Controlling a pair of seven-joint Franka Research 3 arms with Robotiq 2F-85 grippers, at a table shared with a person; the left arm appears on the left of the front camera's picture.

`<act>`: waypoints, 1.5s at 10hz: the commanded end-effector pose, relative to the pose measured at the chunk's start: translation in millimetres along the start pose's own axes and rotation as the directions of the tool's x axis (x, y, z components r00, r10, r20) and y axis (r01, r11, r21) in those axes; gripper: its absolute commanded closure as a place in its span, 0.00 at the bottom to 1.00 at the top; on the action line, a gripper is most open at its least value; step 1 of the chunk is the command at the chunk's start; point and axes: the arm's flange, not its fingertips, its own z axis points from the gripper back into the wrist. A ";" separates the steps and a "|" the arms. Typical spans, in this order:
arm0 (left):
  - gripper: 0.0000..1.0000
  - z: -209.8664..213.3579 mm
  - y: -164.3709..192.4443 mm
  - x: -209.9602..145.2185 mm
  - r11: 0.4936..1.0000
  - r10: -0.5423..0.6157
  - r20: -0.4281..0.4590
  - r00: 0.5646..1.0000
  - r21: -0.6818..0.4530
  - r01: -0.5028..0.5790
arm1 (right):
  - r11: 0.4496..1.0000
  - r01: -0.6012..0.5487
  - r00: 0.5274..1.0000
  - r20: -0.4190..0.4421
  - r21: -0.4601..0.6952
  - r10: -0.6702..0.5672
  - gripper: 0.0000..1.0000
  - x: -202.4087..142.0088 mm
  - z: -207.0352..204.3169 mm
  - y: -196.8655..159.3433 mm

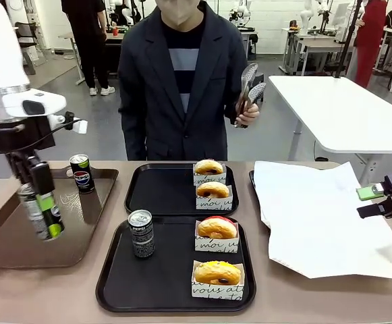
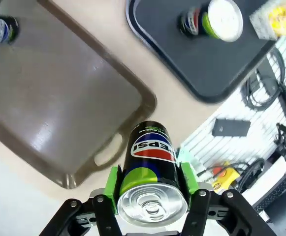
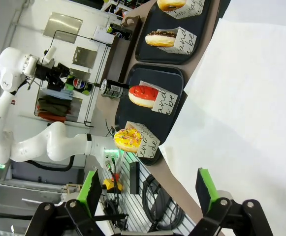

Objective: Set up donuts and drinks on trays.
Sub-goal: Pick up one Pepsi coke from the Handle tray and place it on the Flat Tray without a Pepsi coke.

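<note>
My left gripper is shut on a Pepsi can and holds it above the brown tray. A second can stands at that tray's far corner. The near black tray carries a third can, a red-iced donut and a yellow-iced donut. Two more donuts in paper holders sit on the far black tray. My right gripper is open and empty at the table's right edge, by the white paper.
A large white paper sheet covers the table's right part. A person stands at the far side, holding metal tongs up in one hand. Below the left wrist, past the table's edge, lie cables and a dark box.
</note>
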 end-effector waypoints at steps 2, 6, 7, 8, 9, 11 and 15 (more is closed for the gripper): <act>0.42 25.0 32.1 133.9 0.999 0.034 0.065 0.997 0.030 -0.036 | 1.000 -0.017 1.000 0.026 0.022 0.016 0.00 1.3 -2.4 -0.5; 0.42 10.0 53.5 226.6 0.981 0.080 0.114 0.990 0.168 -0.098 | 1.000 -0.017 1.000 0.026 0.022 0.016 0.00 1.3 -2.4 -0.5; 0.42 -4.4 52.6 243.7 0.977 0.073 0.097 0.993 0.195 -0.091 | 1.000 -0.017 1.000 0.026 0.022 0.016 0.00 1.3 -2.4 -0.5; 0.42 -18.9 49.7 257.6 0.969 0.065 0.073 0.995 0.233 -0.080 | 1.000 -0.017 1.000 0.026 0.022 0.016 0.00 1.3 -2.4 -0.5; 0.42 -31.6 46.2 269.0 0.964 0.059 0.058 0.997 0.254 -0.072 | 1.000 -0.017 1.000 0.026 0.022 0.016 0.00 1.3 -2.4 -0.5; 0.42 -48.4 41.1 279.9 0.963 0.040 0.054 0.998 0.264 -0.053 | 1.000 -0.017 1.000 0.026 0.022 0.016 0.00 1.3 -2.4 -0.5; 0.42 -63.0 33.8 293.7 0.980 -0.003 0.062 0.998 0.201 -0.009 | 1.000 -0.017 1.000 0.026 0.022 0.016 0.00 1.3 -2.4 -0.5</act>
